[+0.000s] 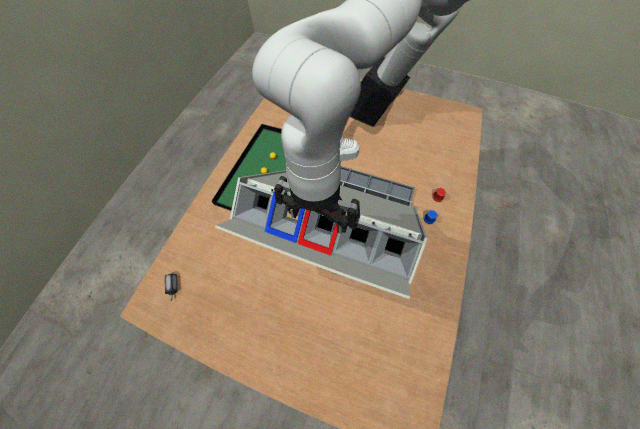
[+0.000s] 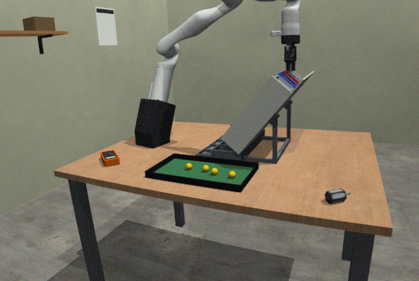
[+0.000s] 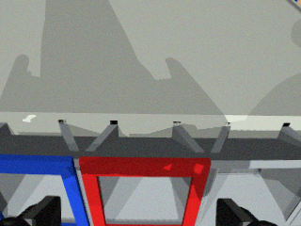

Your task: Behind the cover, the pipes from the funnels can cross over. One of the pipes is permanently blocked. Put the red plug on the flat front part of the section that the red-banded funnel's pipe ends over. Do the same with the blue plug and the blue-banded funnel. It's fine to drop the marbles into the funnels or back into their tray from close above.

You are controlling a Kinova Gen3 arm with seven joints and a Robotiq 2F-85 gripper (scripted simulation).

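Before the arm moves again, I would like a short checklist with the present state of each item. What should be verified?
1. Gripper open and holding nothing: ok.
2. Gripper above the red-banded funnel, not the blue-banded funnel: ok.
3. No marble visible in the red funnel mouth: ok.
4. Section where the marble came out: cannot tell, the cover hides the outlets.
5. Four marbles in the tray: ok.
6. Red plug and blue plug not yet placed, on the table: not ok.

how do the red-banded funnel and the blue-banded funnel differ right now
The red-banded funnel has a red rim and sits directly under the open gripper; the blue-banded funnel has a blue rim and lies beside the gripper, nearer the green tray. Both are adjacent square openings in the same top row.
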